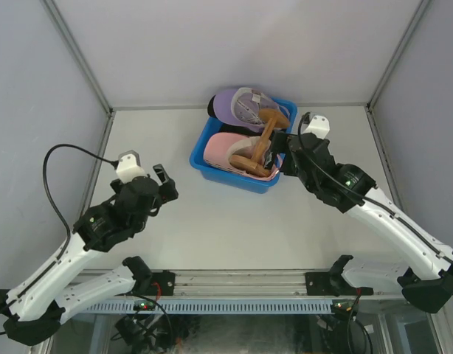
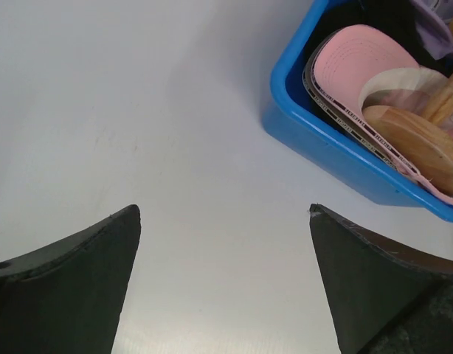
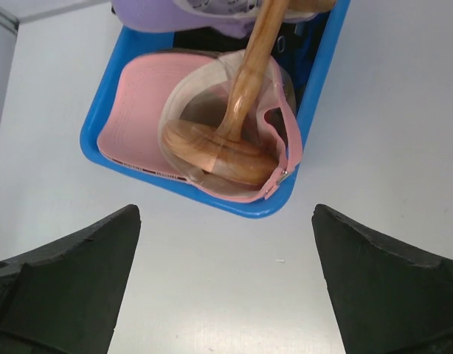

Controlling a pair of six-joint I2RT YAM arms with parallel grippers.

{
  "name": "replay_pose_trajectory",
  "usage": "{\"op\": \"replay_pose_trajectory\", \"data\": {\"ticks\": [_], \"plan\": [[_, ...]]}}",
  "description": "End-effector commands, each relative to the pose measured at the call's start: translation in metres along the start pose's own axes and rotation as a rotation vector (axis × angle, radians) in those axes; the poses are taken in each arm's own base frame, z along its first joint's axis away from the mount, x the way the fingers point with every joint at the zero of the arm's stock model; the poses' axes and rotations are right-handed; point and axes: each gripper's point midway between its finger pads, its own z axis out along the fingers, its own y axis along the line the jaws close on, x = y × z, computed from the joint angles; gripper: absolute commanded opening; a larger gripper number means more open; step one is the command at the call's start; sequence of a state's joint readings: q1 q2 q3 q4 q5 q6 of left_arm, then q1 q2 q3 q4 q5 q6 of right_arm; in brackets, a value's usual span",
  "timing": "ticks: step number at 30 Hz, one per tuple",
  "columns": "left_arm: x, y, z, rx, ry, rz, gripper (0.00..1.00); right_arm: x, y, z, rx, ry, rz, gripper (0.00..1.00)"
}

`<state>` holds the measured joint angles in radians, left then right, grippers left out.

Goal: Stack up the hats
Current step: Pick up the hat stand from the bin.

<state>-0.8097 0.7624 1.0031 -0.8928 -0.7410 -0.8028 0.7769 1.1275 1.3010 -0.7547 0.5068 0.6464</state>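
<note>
A lavender hat (image 1: 237, 105) and a pink hat (image 1: 225, 150) lie upside down in a blue bin (image 1: 226, 177) at the table's back middle. Dark fabric (image 1: 212, 109) peeks out beside the lavender one. A wooden head-form stand (image 1: 262, 139) lies tipped across both, its round base inside the pink hat (image 3: 138, 103). My right gripper (image 1: 280, 153) hovers open at the bin's right edge, and the stand (image 3: 226, 151) and lavender hat (image 3: 145, 15) show ahead of it. My left gripper (image 1: 166, 184) stands open over bare table, left of the bin, holding nothing.
Grey walls with metal posts enclose the table on three sides. The bin's near corner (image 2: 308, 125) shows at the upper right of the left wrist view, with the pink hat (image 2: 359, 59) inside. A black cable (image 1: 64, 151) loops above the left arm.
</note>
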Motion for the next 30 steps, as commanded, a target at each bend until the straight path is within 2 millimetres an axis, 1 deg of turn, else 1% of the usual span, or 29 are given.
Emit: {"op": "replay_pose_trajectory", "data": {"ticks": [1,4,6,7,9,11,13,15,19,21,24,30], "plan": [[-0.018,0.003,-0.012,0.024,-0.06,-0.076,1.0,-0.034,0.006,0.004,0.006,-0.087,0.085,1.0],[-0.014,0.002,-0.008,0.022,-0.057,-0.046,0.99,-0.051,0.003,0.03,-0.02,-0.089,0.152,1.0],[-0.013,0.003,-0.005,0.006,-0.059,-0.036,0.95,-0.06,0.001,0.049,-0.043,-0.087,0.186,0.96],[-0.012,0.002,-0.003,0.004,-0.059,-0.036,0.94,-0.063,-0.001,0.059,-0.05,-0.08,0.196,0.94],[-0.013,-0.003,0.0,0.007,-0.064,-0.042,0.91,-0.069,-0.002,0.08,-0.058,-0.054,0.215,0.87],[-0.014,-0.009,0.002,0.016,-0.063,-0.044,0.9,-0.069,-0.003,0.104,-0.039,-0.018,0.207,0.85],[-0.016,-0.016,0.005,0.023,-0.06,-0.039,0.89,-0.067,-0.002,0.129,-0.029,0.015,0.202,0.84],[-0.018,-0.023,0.007,0.028,-0.054,-0.028,0.89,-0.057,-0.001,0.157,-0.021,0.054,0.195,0.82],[-0.023,-0.036,0.01,0.043,-0.051,-0.015,0.89,-0.05,-0.007,0.193,0.008,0.072,0.21,0.8],[-0.025,-0.04,0.011,0.05,-0.055,-0.015,0.89,-0.049,-0.009,0.207,0.006,0.079,0.229,0.78],[-0.029,-0.042,0.011,0.059,-0.07,-0.018,0.89,-0.046,-0.011,0.222,0.022,0.085,0.234,0.75],[-0.033,-0.042,0.011,0.066,-0.098,-0.016,0.89,-0.022,-0.007,0.251,0.038,0.129,0.218,0.71]]}}
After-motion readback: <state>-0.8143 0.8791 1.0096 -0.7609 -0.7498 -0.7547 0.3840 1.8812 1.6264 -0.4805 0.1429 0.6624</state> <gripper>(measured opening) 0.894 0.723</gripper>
